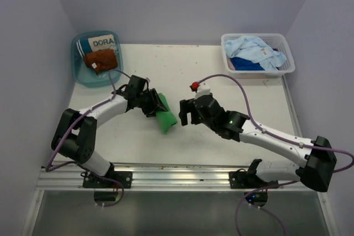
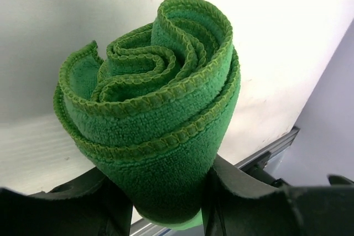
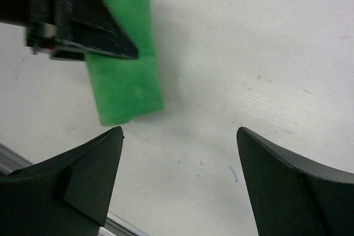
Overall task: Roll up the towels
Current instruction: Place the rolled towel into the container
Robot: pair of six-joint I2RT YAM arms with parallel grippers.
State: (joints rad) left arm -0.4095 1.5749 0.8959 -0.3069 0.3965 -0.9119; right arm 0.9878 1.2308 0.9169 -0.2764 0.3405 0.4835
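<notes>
A bright green towel [image 1: 165, 115], rolled into a tight cylinder, is held in my left gripper [image 1: 155, 105] at the middle of the table. In the left wrist view the roll's spiral end [image 2: 152, 81] faces the camera, with both fingers pressed on its sides. My right gripper [image 1: 185, 113] is open and empty just right of the roll; in its wrist view the green roll [image 3: 123, 67] lies beyond the left finger. A rust-brown towel [image 1: 100, 59] lies rolled in the blue tub. Light blue [image 1: 254, 48] and dark blue [image 1: 246, 63] towels lie loose in the white basket.
A blue tub [image 1: 77, 70] at the back left also holds the white-and-teal "DORA" item [image 1: 102, 42]. A white basket [image 1: 285, 53] stands at the back right. A metal rail [image 1: 182, 178] runs along the table's near edge.
</notes>
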